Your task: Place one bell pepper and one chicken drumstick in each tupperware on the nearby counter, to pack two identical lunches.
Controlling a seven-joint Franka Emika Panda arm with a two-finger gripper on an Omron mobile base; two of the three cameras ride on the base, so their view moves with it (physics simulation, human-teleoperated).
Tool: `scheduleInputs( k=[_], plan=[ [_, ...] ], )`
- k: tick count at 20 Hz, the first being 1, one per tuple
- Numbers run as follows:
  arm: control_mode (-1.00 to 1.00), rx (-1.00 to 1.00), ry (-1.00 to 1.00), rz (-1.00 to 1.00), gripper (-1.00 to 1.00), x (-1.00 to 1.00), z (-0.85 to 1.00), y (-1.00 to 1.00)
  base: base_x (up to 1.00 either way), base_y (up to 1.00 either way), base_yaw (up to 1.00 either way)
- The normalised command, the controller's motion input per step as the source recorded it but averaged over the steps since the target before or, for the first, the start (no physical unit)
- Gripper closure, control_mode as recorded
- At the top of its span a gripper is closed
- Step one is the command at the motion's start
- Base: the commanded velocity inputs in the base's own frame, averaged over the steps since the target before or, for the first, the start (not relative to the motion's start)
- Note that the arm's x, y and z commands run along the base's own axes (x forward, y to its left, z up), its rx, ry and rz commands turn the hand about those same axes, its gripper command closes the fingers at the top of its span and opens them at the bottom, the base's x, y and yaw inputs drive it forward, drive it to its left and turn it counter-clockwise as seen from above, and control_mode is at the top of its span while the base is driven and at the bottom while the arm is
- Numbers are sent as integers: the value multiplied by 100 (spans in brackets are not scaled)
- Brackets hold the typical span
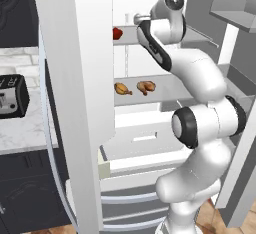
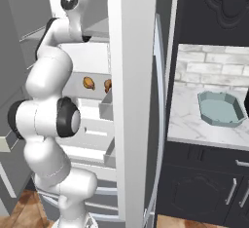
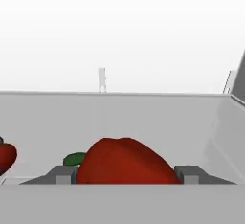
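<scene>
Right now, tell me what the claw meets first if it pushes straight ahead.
The claw meets the bell pepper lying between its fingers; behind it looks like the fridge's white back wall, though depth is unclear.

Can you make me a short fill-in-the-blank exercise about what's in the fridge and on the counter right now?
1. The bell pepper between the fingers is coloured ____.
2. On the fridge shelf below lie ____ chicken drumsticks.
3. The teal tupperware on the counter holds ____.
4. The fridge door stands ____.

Missing words: red; two; nothing; open
</scene>
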Motion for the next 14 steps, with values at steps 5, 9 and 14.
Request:
scheduleInputs(
  k=[5,9,14],
  plan=[
    [-100,0,-7,1,100,-100,5,43,0,0,0],
    [-100,1,5,0,100,-100,24,39,0,0,0],
    [-100,7,35,0,100,-100,13,21,0,0,0]
  ],
)
